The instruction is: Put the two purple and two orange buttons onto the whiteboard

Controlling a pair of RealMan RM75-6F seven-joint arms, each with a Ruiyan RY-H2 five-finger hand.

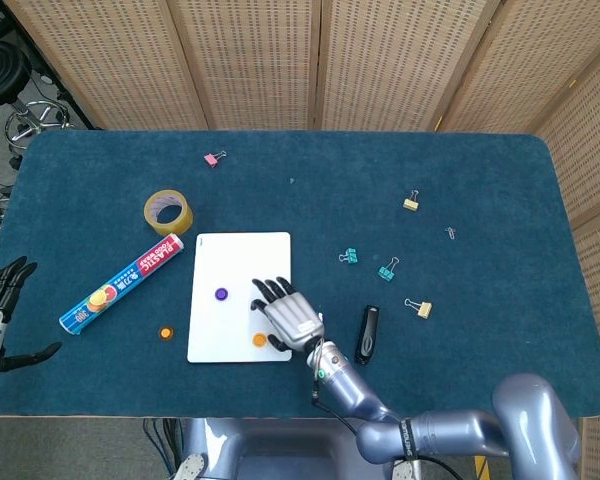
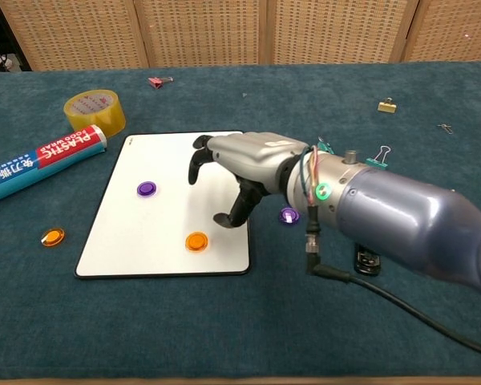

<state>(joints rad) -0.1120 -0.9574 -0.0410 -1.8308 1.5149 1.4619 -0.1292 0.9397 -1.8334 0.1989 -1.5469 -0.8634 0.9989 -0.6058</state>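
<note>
Right hand (image 2: 244, 168) hovering over whiteboard (image 2: 140, 241) right edge, fingers spread, holding nothing. Orange button (image 2: 196, 241) lying on board, lower center. Left hand (image 1: 0, 300) idling spread at frame's left edge.

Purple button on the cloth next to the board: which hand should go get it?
The right hand, probably. It hovers over the whiteboard edge holding nothing, and the purple button lies just beside it. The left hand sits at the table's far left edge, much farther away.
</note>
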